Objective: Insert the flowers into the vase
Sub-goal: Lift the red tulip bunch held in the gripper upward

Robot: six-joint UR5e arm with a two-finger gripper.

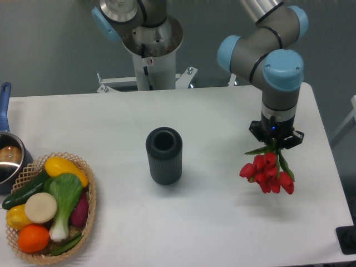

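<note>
UR5e arm hangs over the right side of the white table (183, 117), wrist pointing straight down. Gripper (275, 143) is pinched on the green stems of the flowers (268, 171), a bunch of red tulips w/ a few green leaves. Blooms dangle below the fingers, facing down and toward the table's front edge, so the bunch looks inverted or at least sideways; the blooms hang clear above the tabletop. A faint shadow sits beneath them.

The vase (164, 156), a dark grey ribbed cylinder, stands upright near the table's middle, mouth open and, as far as the view shows, w/ nothing in it. It's well apart from the tulips, to their left in the picture.

Progress, judging from this: pickup is done, i.e. the bunch is in the grip. Not yet done: carrying it across to the vase, getting the stem ends aimed down at the mouth, lowering in, letting go. Since the grip is on the stems and blooms hang low, some reorientation prob. needed before insertion. Bunch looks wider than the mouth, so only the stems will fit.

Also on the table: woven basket of vegetables (92, 192) at the front-left corner, and a saucepan w/ blue handle (6, 139) at the left edge, both far from the work.
</note>
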